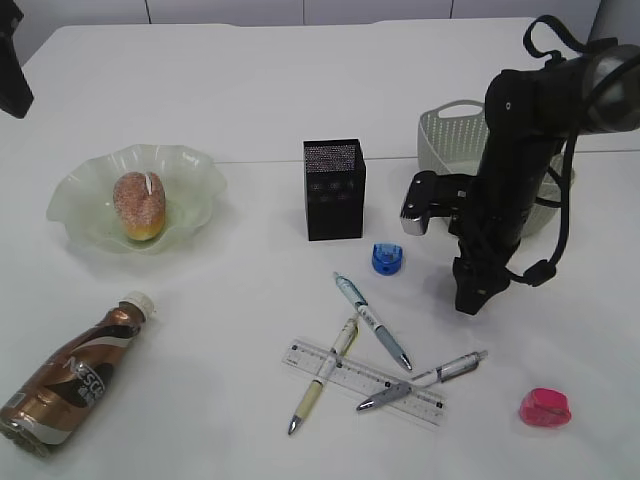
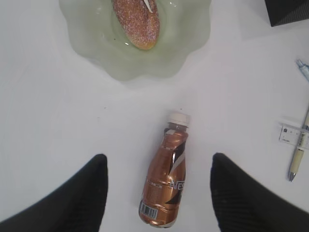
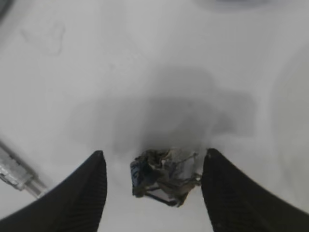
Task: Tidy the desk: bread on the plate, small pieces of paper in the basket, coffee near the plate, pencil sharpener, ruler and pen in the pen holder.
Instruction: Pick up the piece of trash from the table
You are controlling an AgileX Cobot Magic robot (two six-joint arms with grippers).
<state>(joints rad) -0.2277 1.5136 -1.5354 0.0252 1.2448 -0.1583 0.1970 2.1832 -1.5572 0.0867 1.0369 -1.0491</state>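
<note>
A: Left hand (image 2: 157, 193): fingers apart above the lying coffee bottle (image 2: 165, 181), which is near the plate (image 2: 188, 53); it may roll.
B: Right hand (image 3: 152, 193): apart, straddling a crumpled paper scrap (image 3: 164, 176) on the table (image 1: 200, 300); thin paper could slip free short of the basket (image 1: 455, 135).

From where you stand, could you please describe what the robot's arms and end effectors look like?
The right arm is matte black with rounded joint housings, a silver-edged black block on one side, and black cables looped at its top and lower side. Both wrist views show black fingers with a fine ribbed texture, tapering to rounded tips. Only a dark corner of the left arm shows.
</note>
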